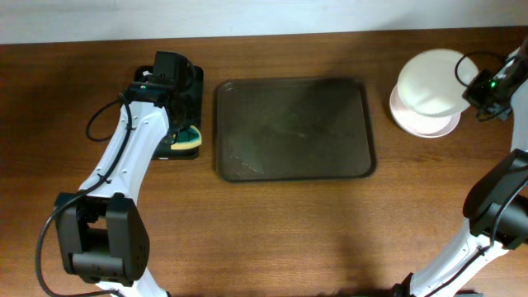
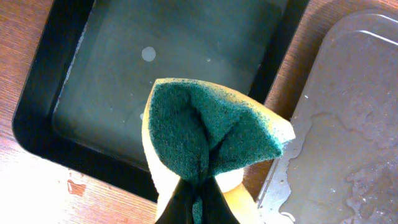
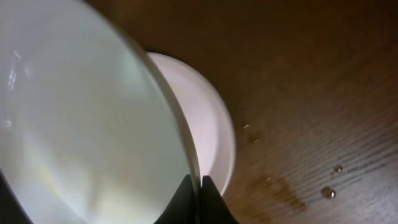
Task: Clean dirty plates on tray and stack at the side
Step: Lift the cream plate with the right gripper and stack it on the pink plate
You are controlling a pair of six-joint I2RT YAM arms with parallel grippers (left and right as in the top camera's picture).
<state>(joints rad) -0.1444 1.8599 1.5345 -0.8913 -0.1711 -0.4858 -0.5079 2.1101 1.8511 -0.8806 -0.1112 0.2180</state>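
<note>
Held plate, close up: rim pinched by right fingers, tilted over the stack at the far right corner of the worktop. Tray bare of plates. Left fingers pinch sponge. Risk: thin rim grip slips, or an off-centre release slides the plate off the stack.

A sponge, yellow with a dark green scouring face, was folded in on itself and pinched at its lower end by the dark fingers of the left gripper, at the bottom centre. Below it lay a deep black tray with a wet floor and one small pale round spot. Just right of it, the large tray showed streaks and droplets of water. The wooden table filled the lower left.
</note>
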